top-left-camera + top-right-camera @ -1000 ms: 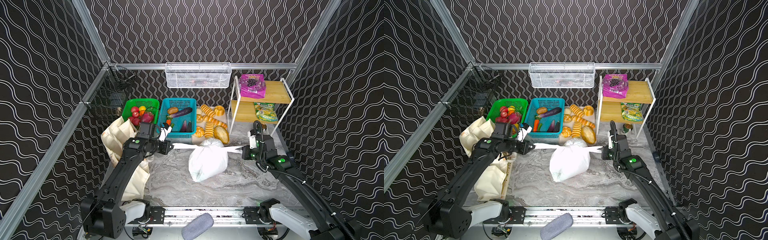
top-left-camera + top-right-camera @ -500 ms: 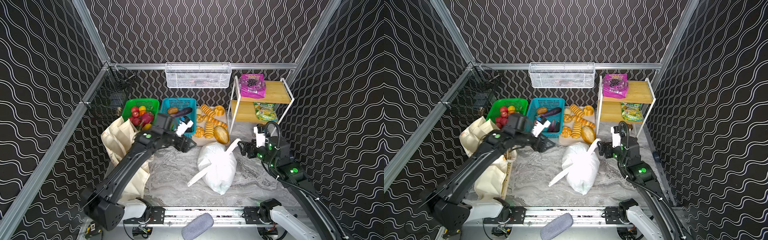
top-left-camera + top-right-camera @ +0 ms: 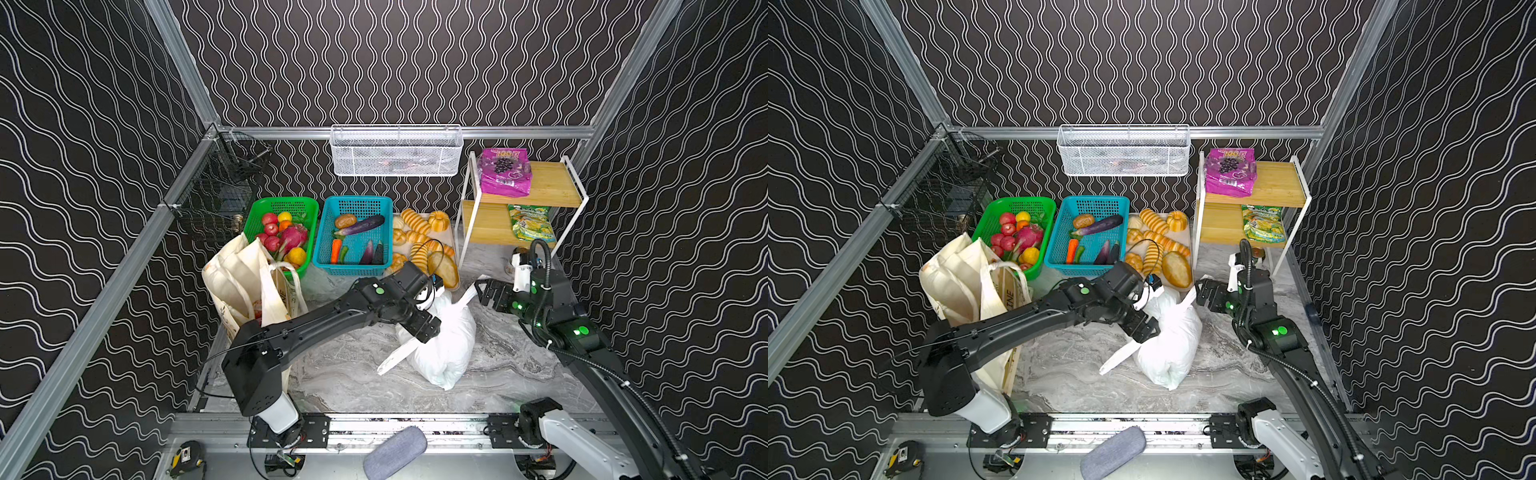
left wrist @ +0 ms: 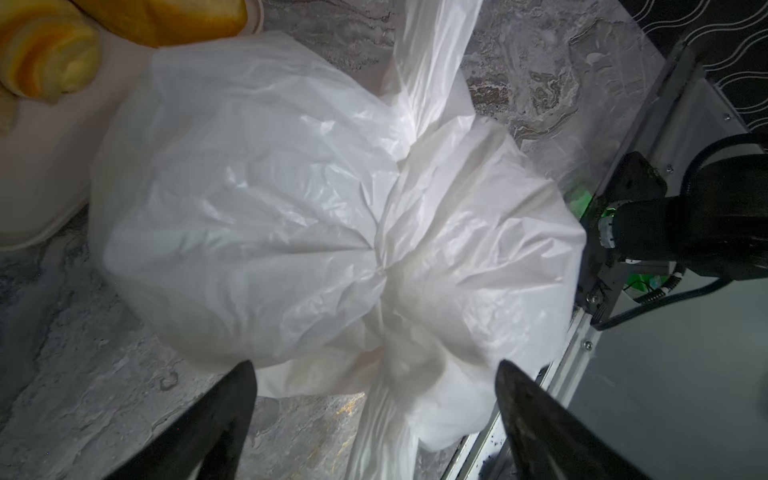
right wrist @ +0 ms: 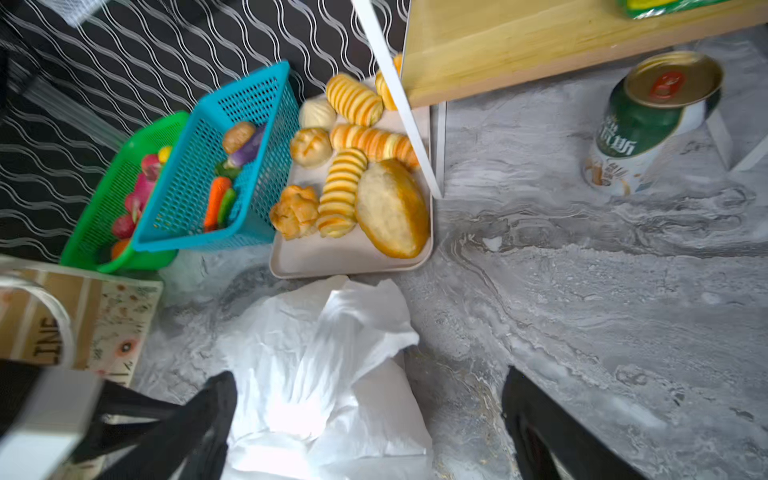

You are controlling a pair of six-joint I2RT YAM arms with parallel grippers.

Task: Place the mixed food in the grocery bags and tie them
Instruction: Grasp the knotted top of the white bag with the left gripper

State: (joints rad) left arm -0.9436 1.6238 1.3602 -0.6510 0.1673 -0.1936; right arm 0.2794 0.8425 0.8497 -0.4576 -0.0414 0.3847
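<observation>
At the far left the cream canvas tote point(image 3: 245, 278) stands upright with its mouth and loop handles up, probably so that food can be dropped in from above; what it holds is hard to tell. Just right of it, along the far wall, are the green basket point(image 3: 305, 203) of toy fruit, the blue basket point(image 3: 386, 203) of toy vegetables and the bread tray point(image 5: 345, 262), grouped within reach of both arms. The left gripper point(image 3: 424, 328) reaches across the middle and hovers over the near-left flank of the white plastic bag point(image 3: 449, 353). Its jaws are spread wide and hold nothing, as the left wrist view shows. The bag lies full on the marble table point(image 3: 345, 386), its neck gathered into a knot point(image 4: 386, 270). Its two handle tails point opposite ways, one near-left point(image 3: 395, 359) and one far-right point(image 3: 467, 293). That fits a tie drawn tight from both sides, so this bag looks finished. The right gripper point(image 3: 486, 291) sits just beside the far-right tail, likewise wide open and empty. Farther right, the purple grape-print snack packet point(image 3: 505, 172) and a green packet point(image 3: 530, 222) lie on the shelf rack point(image 3: 552, 187), with a drink can point(image 5: 648, 124) beneath it. These unpacked goods suggest the tote is next.
</observation>
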